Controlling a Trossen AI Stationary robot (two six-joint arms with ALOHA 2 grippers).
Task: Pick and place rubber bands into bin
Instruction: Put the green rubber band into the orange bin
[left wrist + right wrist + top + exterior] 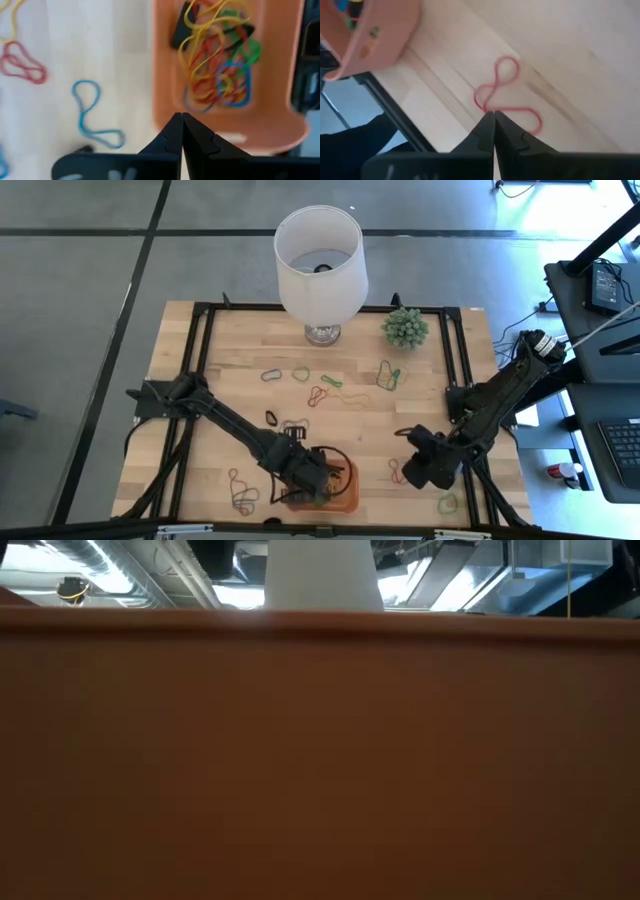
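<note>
The high view looks straight down on the whole table (240,340) from far above. The low view faces level, very near the bin (320,760), whose orange wall fills almost all of it. The left wrist view looks down close over the left gripper (181,119) at the bin. The right wrist view looks past the right gripper (494,116) and shares the bin's corner.
</note>
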